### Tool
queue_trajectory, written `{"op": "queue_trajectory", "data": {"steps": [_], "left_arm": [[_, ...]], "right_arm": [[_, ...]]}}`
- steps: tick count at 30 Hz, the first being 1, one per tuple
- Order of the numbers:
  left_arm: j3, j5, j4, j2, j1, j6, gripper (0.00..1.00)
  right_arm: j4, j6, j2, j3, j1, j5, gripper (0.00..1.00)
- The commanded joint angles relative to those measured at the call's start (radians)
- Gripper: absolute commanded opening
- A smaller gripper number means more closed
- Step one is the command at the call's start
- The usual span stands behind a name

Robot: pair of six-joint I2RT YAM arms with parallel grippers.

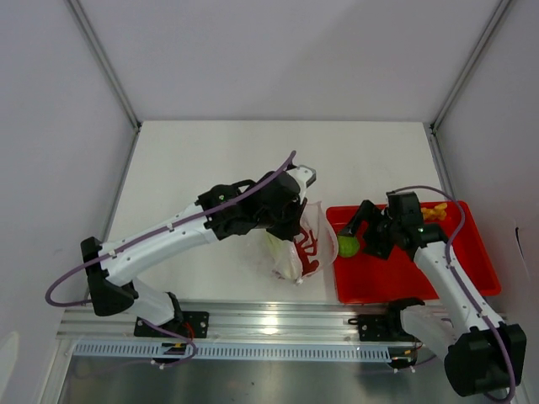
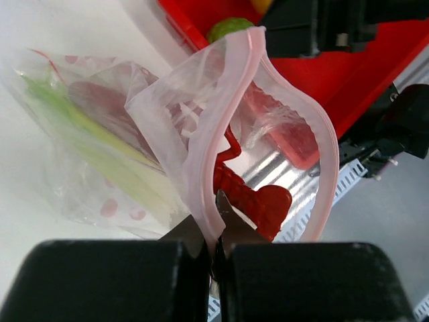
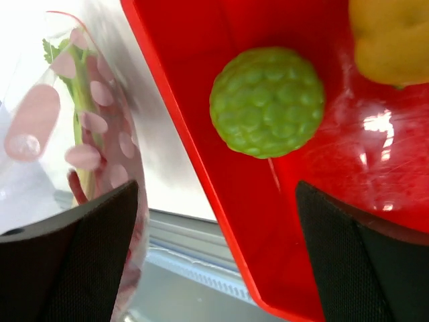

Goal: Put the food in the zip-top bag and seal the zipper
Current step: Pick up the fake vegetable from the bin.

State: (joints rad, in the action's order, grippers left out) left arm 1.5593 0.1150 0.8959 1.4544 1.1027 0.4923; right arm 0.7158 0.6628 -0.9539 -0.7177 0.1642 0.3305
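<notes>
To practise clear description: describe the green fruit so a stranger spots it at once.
Find the red tray right of the clear bag. At the tray's left end lies the green fruit. It is round, bumpy and green, unlike the yellow pieces farther back.

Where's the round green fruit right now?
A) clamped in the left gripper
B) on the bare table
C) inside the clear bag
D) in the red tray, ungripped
D: the round green fruit sits on the red tray, ahead of the open right gripper, touching neither finger.

Table [image 1: 210, 160]: red tray [image 1: 379, 282], zip-top bag [image 1: 290, 255]
</notes>
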Motion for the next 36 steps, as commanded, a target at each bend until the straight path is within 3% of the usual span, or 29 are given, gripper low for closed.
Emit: {"op": "queue_trajectory", "data": {"steps": [1,13,20,25,32,36], "left_arm": [[0.08,-0.107,-0.045,-0.008,-0.027,-0.028,0.01],[0.146,-0.222,-0.048,-0.003,-0.063,-0.018,0.01],[0.134,-0.235,-0.048,-0.006,-0.078,-0.012,0.0],[0.124,-0.235,-0.058,-0.012,-0.087,-0.004,0.01],[0.105,-0.238,-0.064,-0.015,-0.106,-0.003,0.01],[0.111,-0.255,-0.066,-0.012,-0.122,-0.009,0.0]], "right_arm": [[-0.11,0.126,-0.048,0.021,0.066,-0.134,0.99],[-0.283,0.193,-0.235,0.103,0.109,-0.242,0.99],[-0.32,0.195,-0.253,0.121,0.12,-0.277,0.95],[-0.34,0.192,-0.244,0.147,0.138,-0.281,0.98],[-0.178,0.147,-0.056,0.064,0.103,-0.331,0.99],[-0.03,0.074,-0.016,-0.044,-0.015,-0.298,1.0]]}}
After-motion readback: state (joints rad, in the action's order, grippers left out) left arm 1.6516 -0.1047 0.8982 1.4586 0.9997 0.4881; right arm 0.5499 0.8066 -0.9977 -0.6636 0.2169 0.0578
